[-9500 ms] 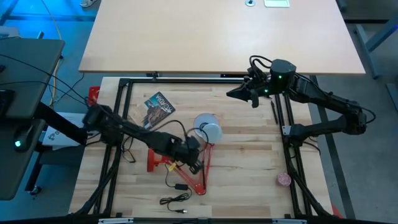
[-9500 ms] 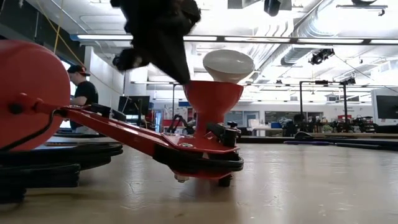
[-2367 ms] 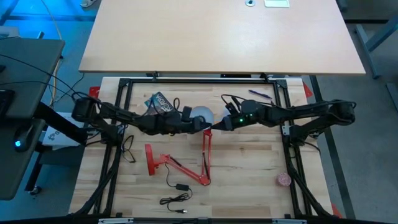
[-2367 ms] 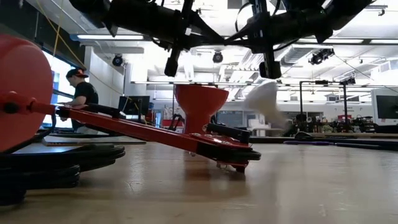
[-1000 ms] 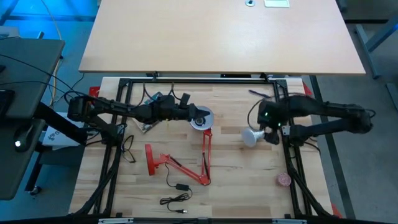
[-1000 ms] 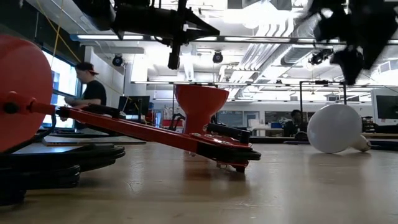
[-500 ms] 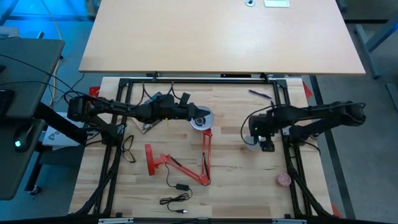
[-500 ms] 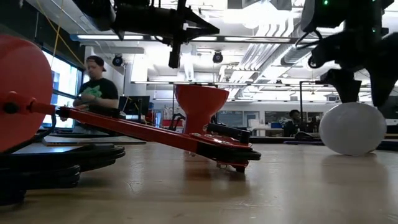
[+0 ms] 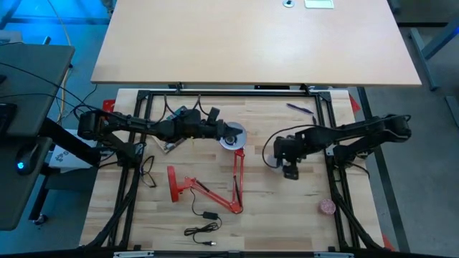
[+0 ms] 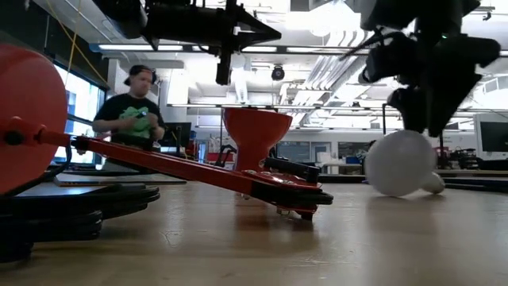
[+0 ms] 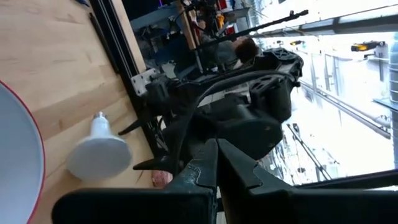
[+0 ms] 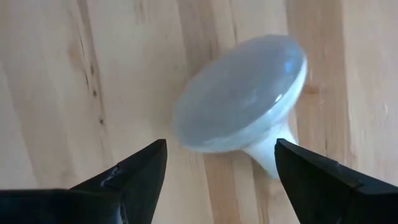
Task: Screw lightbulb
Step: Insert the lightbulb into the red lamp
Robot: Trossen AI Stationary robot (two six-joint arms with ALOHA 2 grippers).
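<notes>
Two open fingers of the right gripper (image 12: 221,171) are now hovering over the small white dome-shaped lightbulb (image 12: 242,112), lying loose on the wooden table (image 9: 287,208) after leaving the red lamp (image 10: 258,131); regrasping seems next.

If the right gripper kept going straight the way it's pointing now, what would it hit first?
Most likely the lightbulb. The right gripper points down at the wooden table with its jaws open, and the bulb lies on its side right ahead between the fingers. How much gap remains above it is hard to judge.
</notes>
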